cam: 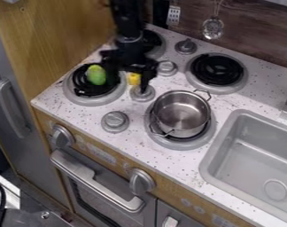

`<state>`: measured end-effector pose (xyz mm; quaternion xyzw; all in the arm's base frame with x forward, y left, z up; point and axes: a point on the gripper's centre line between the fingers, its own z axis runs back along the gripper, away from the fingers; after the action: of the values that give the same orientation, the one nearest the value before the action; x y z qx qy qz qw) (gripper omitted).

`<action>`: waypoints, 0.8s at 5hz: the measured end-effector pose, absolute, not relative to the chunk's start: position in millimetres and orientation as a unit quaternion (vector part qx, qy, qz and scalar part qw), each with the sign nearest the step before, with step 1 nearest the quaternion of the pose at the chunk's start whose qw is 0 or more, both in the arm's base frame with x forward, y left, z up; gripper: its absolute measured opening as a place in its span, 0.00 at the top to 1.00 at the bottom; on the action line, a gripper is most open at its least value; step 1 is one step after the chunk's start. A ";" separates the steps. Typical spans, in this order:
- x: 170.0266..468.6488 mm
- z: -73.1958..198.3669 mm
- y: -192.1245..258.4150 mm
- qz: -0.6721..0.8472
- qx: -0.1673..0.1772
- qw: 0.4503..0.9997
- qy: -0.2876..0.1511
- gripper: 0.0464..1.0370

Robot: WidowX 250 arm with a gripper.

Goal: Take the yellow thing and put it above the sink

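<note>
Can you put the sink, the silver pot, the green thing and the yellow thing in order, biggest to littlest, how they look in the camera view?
1. Sink
2. Silver pot
3. Green thing
4. Yellow thing

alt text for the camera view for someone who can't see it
A robot's open end effector hangs over a toy stove, at a small yellow thing beside the front-left burner. A green thing sits on that burner, a metal pot on the front-right one; a grey sink is at right.
</note>
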<state>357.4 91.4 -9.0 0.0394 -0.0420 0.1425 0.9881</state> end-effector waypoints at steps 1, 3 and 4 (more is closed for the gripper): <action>396.0 -14.9 85.4 0.130 0.017 0.990 -0.055 0.04; 437.1 -39.3 109.1 0.140 0.026 0.988 -0.062 0.04; 431.0 -35.0 145.4 0.172 0.045 0.982 -0.059 0.04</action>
<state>431.0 145.4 -35.0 0.0453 -0.0586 0.1725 0.9822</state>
